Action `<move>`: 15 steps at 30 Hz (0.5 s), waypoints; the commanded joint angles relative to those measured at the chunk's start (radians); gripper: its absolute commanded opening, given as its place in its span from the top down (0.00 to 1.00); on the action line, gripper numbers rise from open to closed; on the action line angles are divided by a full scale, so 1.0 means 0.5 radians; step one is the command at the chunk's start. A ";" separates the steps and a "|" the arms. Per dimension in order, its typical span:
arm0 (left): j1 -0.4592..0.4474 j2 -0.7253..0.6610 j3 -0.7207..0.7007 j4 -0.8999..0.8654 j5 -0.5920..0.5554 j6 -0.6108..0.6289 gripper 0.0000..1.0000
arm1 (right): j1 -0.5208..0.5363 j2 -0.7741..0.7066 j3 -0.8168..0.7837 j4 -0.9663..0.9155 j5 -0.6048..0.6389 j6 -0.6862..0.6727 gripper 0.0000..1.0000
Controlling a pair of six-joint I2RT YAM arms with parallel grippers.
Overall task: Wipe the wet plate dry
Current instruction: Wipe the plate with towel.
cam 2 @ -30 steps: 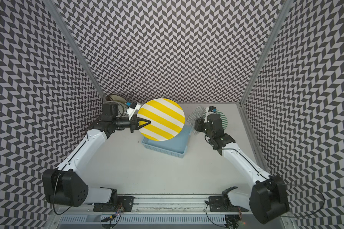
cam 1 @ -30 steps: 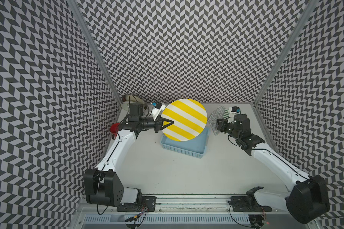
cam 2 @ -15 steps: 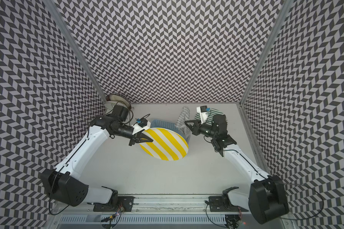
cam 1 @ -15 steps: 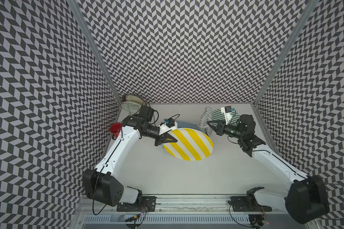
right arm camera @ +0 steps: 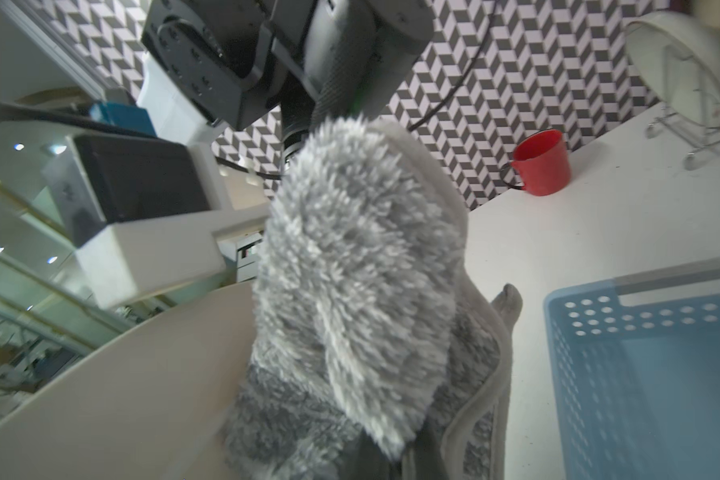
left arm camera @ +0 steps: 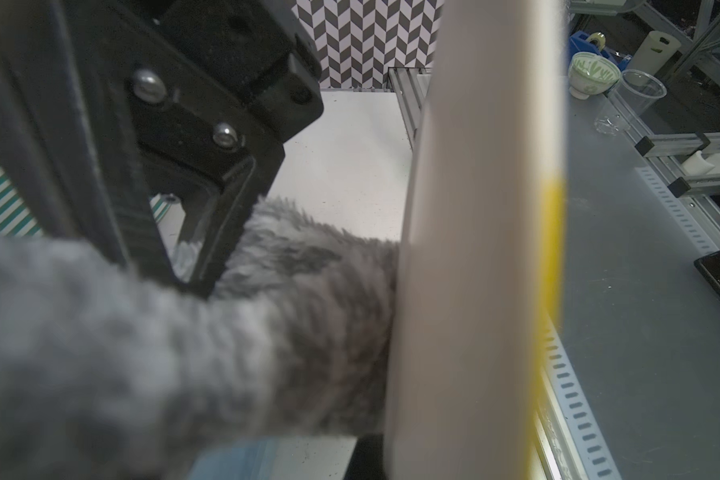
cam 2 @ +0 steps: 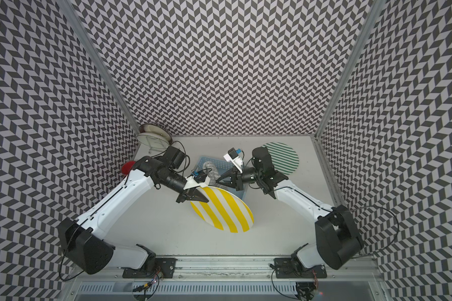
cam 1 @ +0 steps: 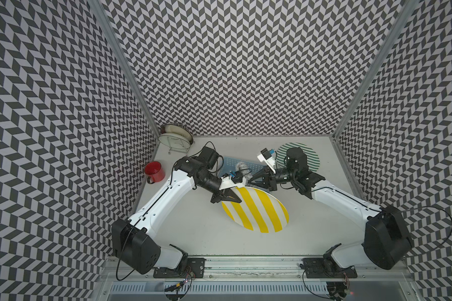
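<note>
Chevron walls on three sides, white tabletop (cam 1: 193, 229) below. Far left corner: wire dish rack (cam 1: 176, 138) with a pale plate in it, red mug (cam 1: 154, 172) near it. Neither concerns me.

Left gripper (cam 1: 232, 199) is clamped tight on the rim of the yellow-striped plate (cam 1: 256, 211). The plate hangs tilted over the middle of the table, striped face up toward the top views, and looks clear of the surface. Blue basket (cam 1: 230, 161) sits behind it. Right gripper (cam 1: 255, 179) is pinched fully onto the grey fluffy cloth (right arm camera: 358, 270). In the left wrist view the pile appears to meet the plate's plain underside. Far right: green-striped plate (cam 1: 308, 156) flat on the table, unused.

Step in hand, as I read it: wiping the underside. Notes to self:
- Hold the left wrist rigid so the plate cannot pivot in the pinch.
- Press the cloth lightly and sweep from the held rim toward the free edge, overlapping passes.
- Watch the clearance between the two grippers, since they are close.
- I judge the striped face is yet to be wiped.
</note>
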 commanded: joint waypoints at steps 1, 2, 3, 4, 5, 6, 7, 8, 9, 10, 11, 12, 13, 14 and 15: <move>-0.037 -0.017 0.010 0.027 0.064 -0.058 1.00 | 0.050 0.049 0.063 -0.131 -0.154 -0.211 1.00; -0.044 -0.015 0.015 0.031 0.065 -0.065 1.00 | 0.055 0.055 0.064 -0.141 -0.166 -0.223 1.00; -0.050 -0.010 0.017 0.036 0.059 -0.071 1.00 | 0.062 0.056 0.064 -0.146 -0.180 -0.234 1.00; -0.054 -0.007 0.023 0.040 0.059 -0.077 1.00 | 0.065 0.051 0.061 -0.145 -0.199 -0.242 1.00; -0.057 -0.002 0.031 0.050 0.055 -0.089 1.00 | 0.069 0.040 0.056 -0.145 -0.215 -0.252 1.00; -0.059 0.003 0.037 0.054 0.050 -0.097 1.00 | 0.069 0.024 0.050 -0.144 -0.226 -0.261 1.00; -0.059 0.007 0.041 0.065 0.042 -0.109 1.00 | 0.069 0.008 0.042 -0.145 -0.234 -0.268 1.00; -0.056 0.009 0.044 0.077 0.030 -0.126 1.00 | 0.069 -0.008 0.033 -0.142 -0.233 -0.274 1.00; -0.055 0.011 0.045 0.097 0.019 -0.149 1.00 | 0.069 -0.029 0.023 -0.133 -0.231 -0.276 1.00; -0.055 0.013 0.045 0.122 0.011 -0.178 1.00 | 0.069 -0.053 0.009 -0.122 -0.225 -0.277 1.00; -0.055 0.018 0.048 0.131 0.011 -0.193 1.00 | 0.069 -0.072 0.000 -0.115 -0.210 -0.274 1.00; -0.052 0.021 0.048 0.131 0.008 -0.199 1.00 | 0.069 -0.090 -0.010 -0.107 -0.199 -0.274 1.00; -0.052 0.024 0.053 0.135 0.005 -0.208 1.00 | 0.069 -0.104 -0.016 -0.099 -0.190 -0.270 1.00; -0.053 0.027 0.054 0.135 0.001 -0.216 1.00 | 0.067 -0.118 -0.025 -0.088 -0.187 -0.264 1.00; -0.050 0.031 0.057 0.135 -0.003 -0.220 1.00 | 0.069 -0.127 -0.036 -0.073 -0.184 -0.256 1.00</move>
